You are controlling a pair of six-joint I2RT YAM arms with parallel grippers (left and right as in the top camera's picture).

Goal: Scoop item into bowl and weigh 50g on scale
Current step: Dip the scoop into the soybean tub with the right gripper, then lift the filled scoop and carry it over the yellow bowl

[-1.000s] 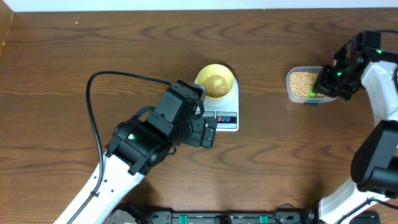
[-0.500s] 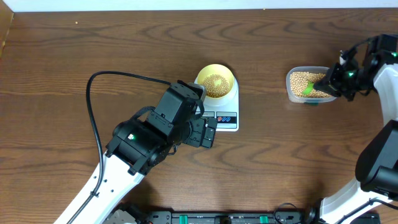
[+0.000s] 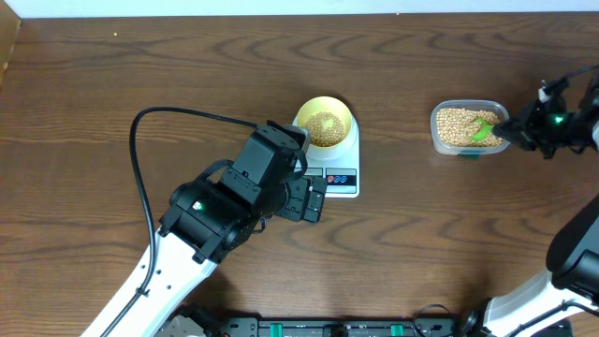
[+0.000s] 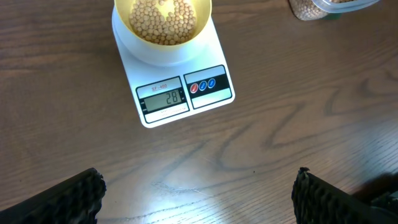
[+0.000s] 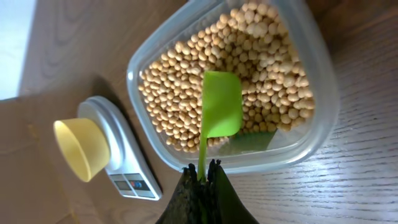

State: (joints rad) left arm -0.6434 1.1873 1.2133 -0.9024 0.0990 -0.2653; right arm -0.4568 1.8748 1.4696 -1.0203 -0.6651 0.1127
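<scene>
while the right gripper (image 5: 202, 174) is clamped fully down on the thin tail of the scoop (image 5: 221, 102), the green blade is tipped into the beans (image 5: 174, 99), digging up a load. that grip is the first worry: held only at its very end, the scoop could twist between the fingers as it is driven into the heap, tipping the load out. a hard push could also slide the light tub (image 5: 323, 93) across the worktop (image 3: 94, 94), since nothing braces it. the tub is well apart from the scale (image 4: 180, 93), so a heaped blade may shed round beans on the way, and they would roll off. at the far end the risk is overshoot: the display (image 4: 163, 99) reads 28, short of the target, and one full tip might carry it past fifty. a bump on the bowl (image 5: 78, 152) or scale would spoil the reading too. the left gripper (image 4: 199, 199) hangs spread to its widest with nothing between its fingers, over bare worktop just in front of the scale, near enough that a stray move could nudge it.

the tub, clear plastic, is covered across most of its floor with beans, thinner near the wall by the right gripper. the yellow bowl sits on the scale's round platform and holds a mound of beans below its rim.
</scene>
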